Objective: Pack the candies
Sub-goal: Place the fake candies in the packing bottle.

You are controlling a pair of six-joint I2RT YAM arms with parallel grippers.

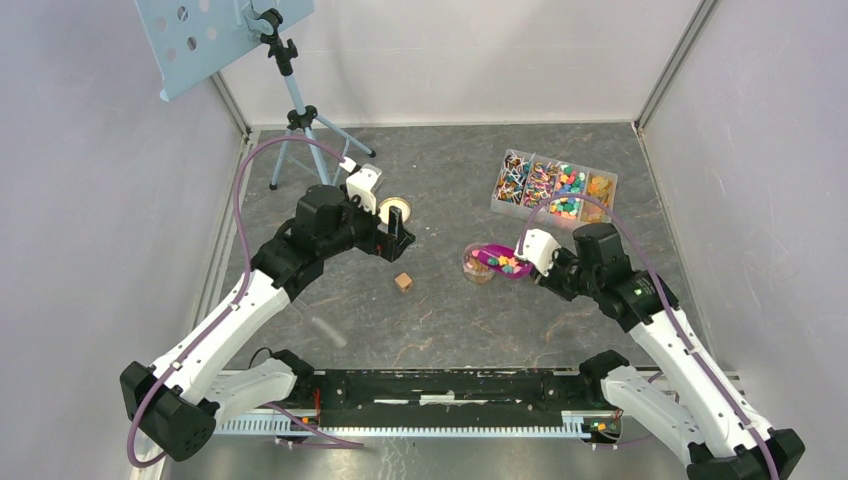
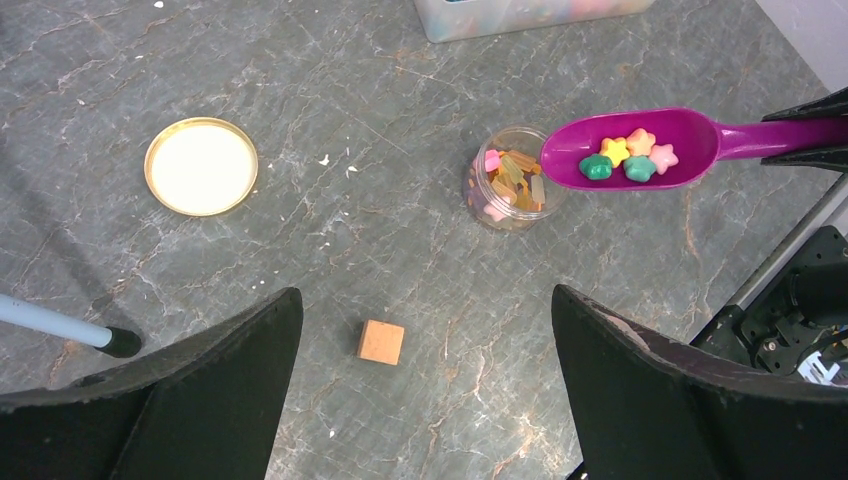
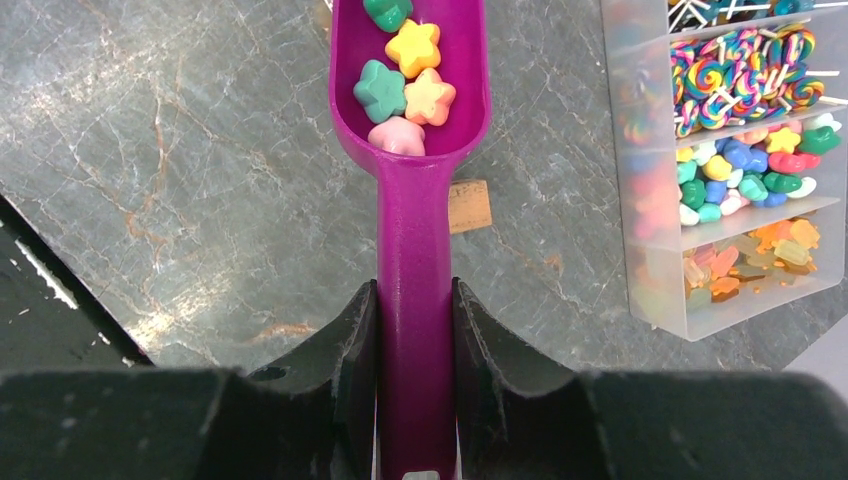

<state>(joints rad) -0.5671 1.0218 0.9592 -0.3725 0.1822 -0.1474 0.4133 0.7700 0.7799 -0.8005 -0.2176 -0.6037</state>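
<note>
My right gripper is shut on the handle of a purple scoop. The scoop is level and holds several star-shaped candies, green, yellow, orange and pink. Its tip is over the right rim of a small clear jar that has candies inside. In the right wrist view the fingers clamp the handle from both sides. My left gripper is open and empty, above the table to the left of the jar. It also shows in the top view.
A clear compartment box of lollipops and candies stands at the back right. A gold jar lid lies next to the left gripper. One wooden cube lies below the left gripper, and another lies beside the scoop handle. A tripod stands at the back left.
</note>
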